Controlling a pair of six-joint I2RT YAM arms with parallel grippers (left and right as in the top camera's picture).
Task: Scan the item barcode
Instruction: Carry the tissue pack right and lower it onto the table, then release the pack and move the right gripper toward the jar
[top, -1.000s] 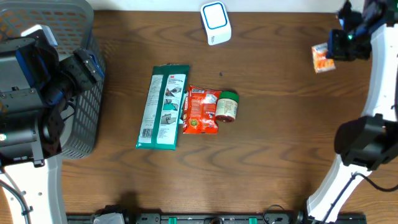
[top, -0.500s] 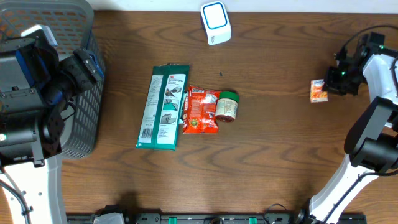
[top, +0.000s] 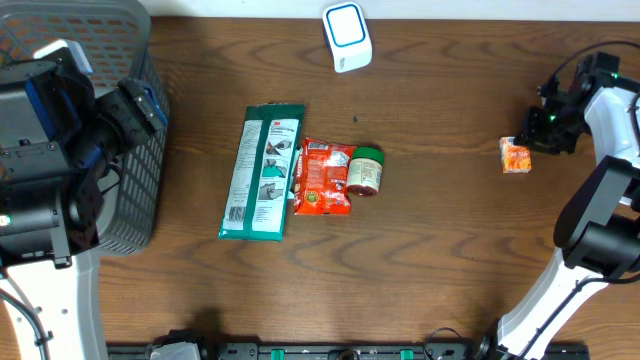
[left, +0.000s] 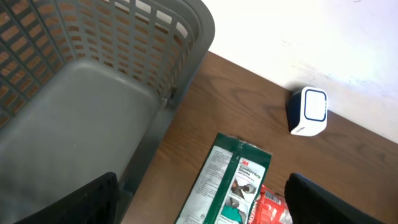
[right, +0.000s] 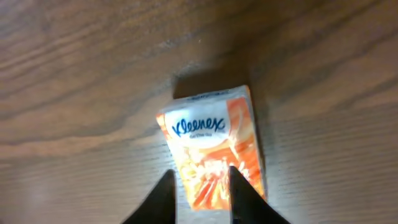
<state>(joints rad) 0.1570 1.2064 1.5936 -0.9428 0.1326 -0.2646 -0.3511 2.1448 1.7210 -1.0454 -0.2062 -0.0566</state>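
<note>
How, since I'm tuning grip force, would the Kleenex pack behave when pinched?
Likely soft: the Kleenex pack looks film-wrapped, so it should squash under a pinch. Probably light; lying flat, it would slide, not roll. Its glossy wrap may slip.

Tissue pack set down, right side.
Right gripper (top: 545, 128) comes in from the far corner. Pack (top: 516, 157), pinched and carried a second ago, now lies flat on the table (top: 440, 250), slightly turned, jaws parted just above it.

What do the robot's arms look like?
Both arms have white tubes joined by chunky black round joints. The left arm shows a blue patch; the right arm has thin black cables and a little green light. The right pincer has dark fingers.
</note>
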